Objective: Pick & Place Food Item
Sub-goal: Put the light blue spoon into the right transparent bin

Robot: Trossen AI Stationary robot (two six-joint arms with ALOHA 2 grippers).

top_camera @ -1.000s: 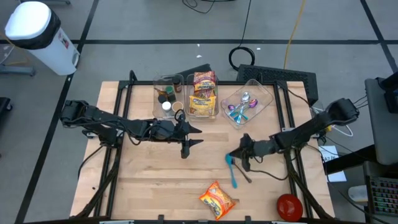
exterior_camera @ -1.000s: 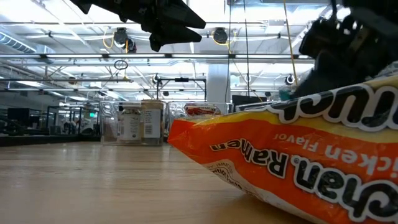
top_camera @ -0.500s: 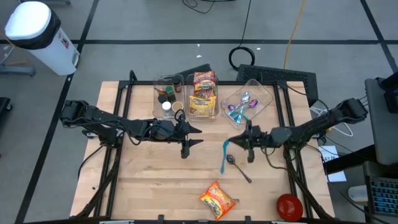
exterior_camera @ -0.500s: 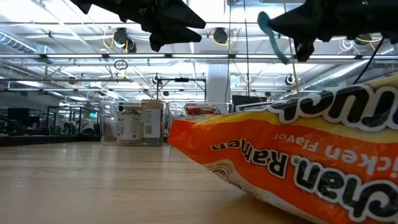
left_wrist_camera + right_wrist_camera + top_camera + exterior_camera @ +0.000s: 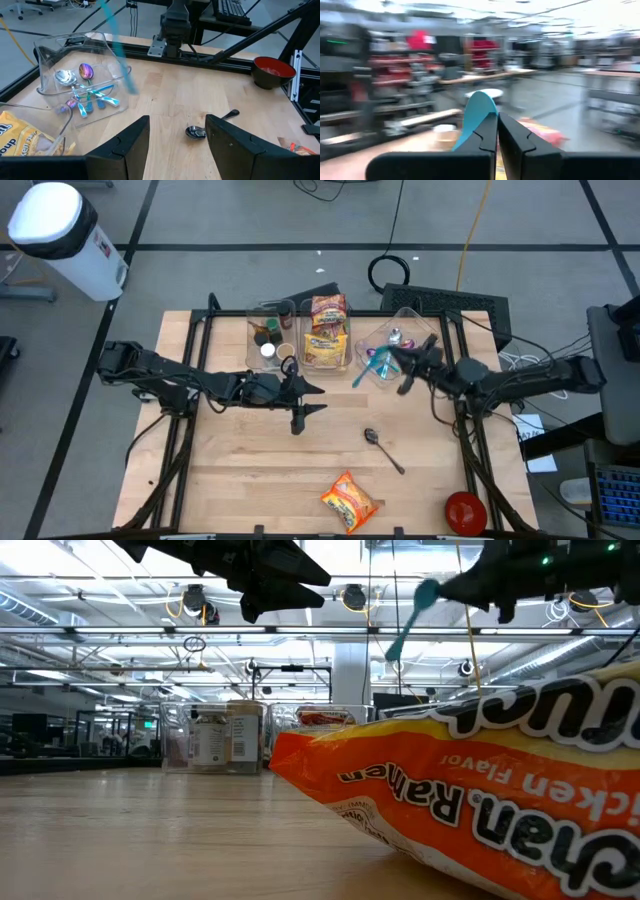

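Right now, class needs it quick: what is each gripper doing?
Left gripper: fingers open, holding nothing, above the table's middle.
Right gripper: fingers shut on the teal spoon, above the clear utensil bin.

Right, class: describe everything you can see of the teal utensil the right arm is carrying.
The teal utensil is slim, looks like plastic, with a long flat handle. The right gripper is shut on one end, so it hangs in the air, tilted, with its free end pointing down, over the edge of the clear cutlery bin. It is a spoon. Nothing else touches it.
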